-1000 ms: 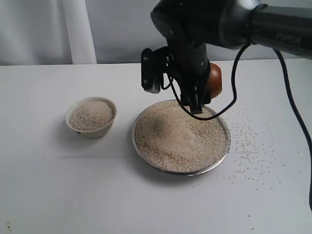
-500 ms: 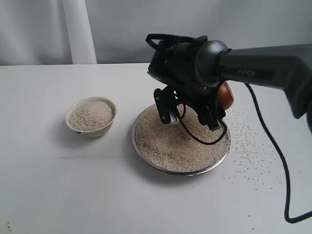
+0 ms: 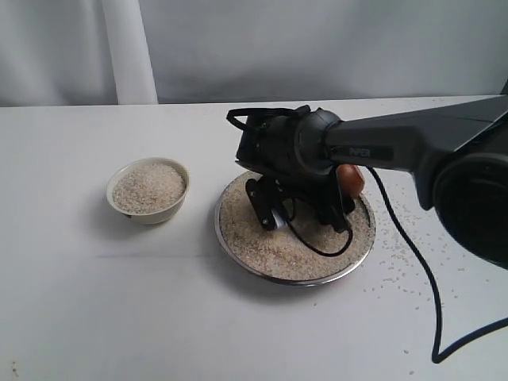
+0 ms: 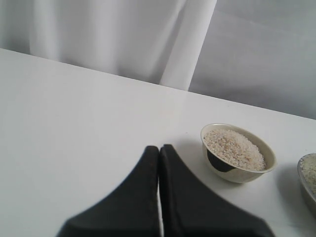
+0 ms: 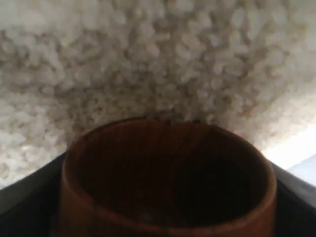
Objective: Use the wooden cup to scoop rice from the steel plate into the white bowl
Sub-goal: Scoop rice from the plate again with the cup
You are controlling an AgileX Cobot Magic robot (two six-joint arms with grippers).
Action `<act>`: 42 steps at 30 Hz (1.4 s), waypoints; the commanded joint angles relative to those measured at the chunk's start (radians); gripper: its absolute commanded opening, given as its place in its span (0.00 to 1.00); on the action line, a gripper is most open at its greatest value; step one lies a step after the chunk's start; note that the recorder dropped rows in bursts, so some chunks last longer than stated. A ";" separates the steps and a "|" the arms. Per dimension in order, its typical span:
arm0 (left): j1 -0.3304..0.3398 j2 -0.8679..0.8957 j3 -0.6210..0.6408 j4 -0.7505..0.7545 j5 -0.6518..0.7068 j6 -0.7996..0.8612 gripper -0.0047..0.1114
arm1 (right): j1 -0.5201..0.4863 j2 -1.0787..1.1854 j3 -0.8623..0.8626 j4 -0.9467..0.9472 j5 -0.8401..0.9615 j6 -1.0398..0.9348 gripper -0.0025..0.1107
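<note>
The steel plate (image 3: 295,281) holds a wide heap of rice (image 3: 270,248). My right gripper (image 3: 343,198) hangs low over the plate's far right part, shut on the reddish-brown wooden cup (image 3: 350,179). In the right wrist view the wooden cup (image 5: 168,182) shows a dark inside, its mouth turned toward the camera and its lip right at the grains. The white bowl (image 3: 151,214) stands left of the plate, filled with rice. My left gripper (image 4: 159,148) is shut on nothing, apart from the white bowl (image 4: 237,174).
Loose grains (image 3: 405,238) lie scattered on the white table right of the plate. A black cable (image 3: 432,305) loops down from the right arm over that side. A pale curtain (image 3: 127,48) backs the table. The plate's edge (image 4: 308,190) shows beside the bowl.
My right arm has come down from above the plate and turned a little, bringing the cup from well above the rice down to its surface. Bowl and plate have not moved.
</note>
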 commanded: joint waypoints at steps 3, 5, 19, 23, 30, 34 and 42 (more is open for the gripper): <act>-0.005 0.001 0.002 -0.004 -0.007 -0.004 0.04 | 0.004 0.015 0.002 0.004 -0.050 0.000 0.02; -0.005 0.001 0.002 -0.004 -0.007 -0.004 0.04 | 0.004 0.017 0.002 0.024 -0.069 0.000 0.02; -0.005 0.001 0.002 -0.004 -0.007 -0.004 0.04 | 0.004 0.017 0.002 0.235 -0.236 -0.007 0.02; -0.005 0.001 0.002 -0.004 -0.007 -0.004 0.04 | 0.004 0.017 0.002 0.297 -0.264 -0.007 0.02; -0.005 0.001 0.002 -0.004 -0.007 -0.004 0.04 | 0.002 0.017 0.002 0.335 -0.266 0.003 0.02; -0.005 0.001 0.002 -0.004 -0.007 -0.004 0.04 | -0.004 0.017 0.002 0.393 -0.266 0.003 0.02; -0.005 0.001 0.002 -0.004 -0.007 -0.004 0.04 | -0.035 0.017 0.002 0.499 -0.300 -0.003 0.02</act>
